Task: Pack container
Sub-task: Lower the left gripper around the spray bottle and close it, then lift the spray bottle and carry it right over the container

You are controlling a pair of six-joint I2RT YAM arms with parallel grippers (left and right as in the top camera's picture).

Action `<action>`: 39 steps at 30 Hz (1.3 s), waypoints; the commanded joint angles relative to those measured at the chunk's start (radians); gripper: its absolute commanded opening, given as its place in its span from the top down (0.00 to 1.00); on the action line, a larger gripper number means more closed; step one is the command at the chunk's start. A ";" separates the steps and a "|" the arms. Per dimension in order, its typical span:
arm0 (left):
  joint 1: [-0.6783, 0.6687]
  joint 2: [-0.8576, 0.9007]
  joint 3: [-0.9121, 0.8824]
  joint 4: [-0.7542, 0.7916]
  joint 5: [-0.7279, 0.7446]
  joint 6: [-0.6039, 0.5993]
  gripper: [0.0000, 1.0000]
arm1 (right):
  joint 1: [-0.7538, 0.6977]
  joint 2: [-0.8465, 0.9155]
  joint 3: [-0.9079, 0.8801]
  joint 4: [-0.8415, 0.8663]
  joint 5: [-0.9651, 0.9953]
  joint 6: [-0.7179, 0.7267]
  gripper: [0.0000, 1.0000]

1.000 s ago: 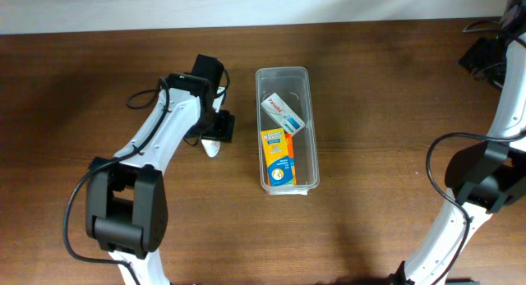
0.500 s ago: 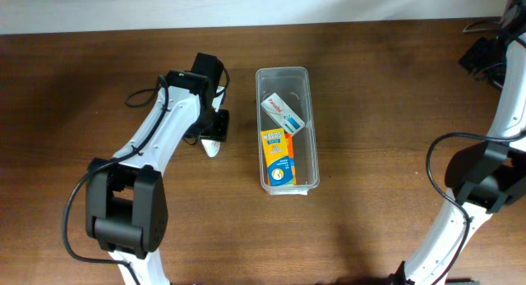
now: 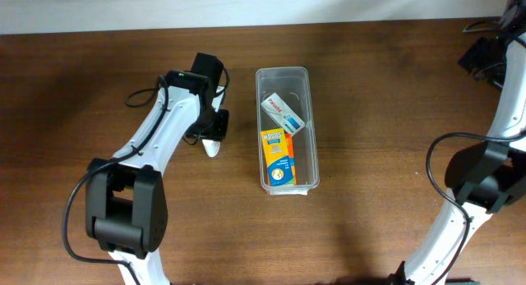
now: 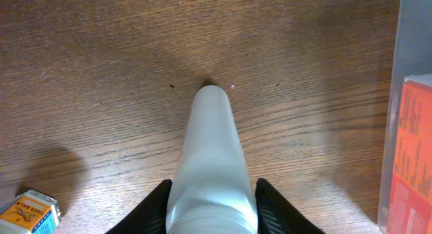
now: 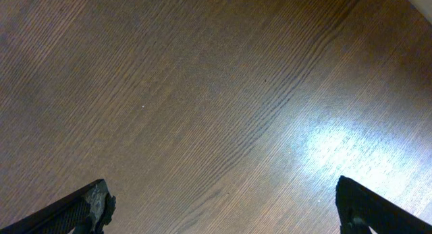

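Observation:
The container (image 3: 285, 75), a long clear bin, stands at the table's middle. Inside lie a white-and-blue box (image 3: 282, 112) and an orange-and-yellow box (image 3: 278, 156). To its left a white tube (image 3: 211, 146) lies on the wood, and my left gripper (image 3: 212, 129) is over it. In the left wrist view the tube (image 4: 210, 139) fills the space between the black fingers (image 4: 154, 210), which press on both its sides. My right gripper (image 5: 226, 214) hangs open over bare wood, far from the container.
A small orange-and-blue box (image 4: 30, 212) lies on the table close to the left gripper. The container's wall (image 4: 412, 52) and the orange box (image 4: 413, 153) inside it stand just right of the tube. Black cables (image 3: 481, 51) sit at the far right corner.
The left gripper's jaws have closed in on the white tube. The left arm shifted only slightly. The right arm has not moved.

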 commanded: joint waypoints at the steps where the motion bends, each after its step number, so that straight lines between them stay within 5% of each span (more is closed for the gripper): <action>1: 0.003 0.003 0.018 -0.006 0.007 0.006 0.62 | 0.001 -0.004 0.000 0.000 0.020 0.004 0.01; 22: 0.003 0.003 0.145 -0.077 0.008 0.005 0.78 | 0.001 -0.004 0.000 0.000 0.020 0.004 0.02; 39: -0.020 0.003 0.601 -0.317 0.230 -0.063 0.78 | 0.001 -0.004 0.000 0.000 0.020 0.004 0.02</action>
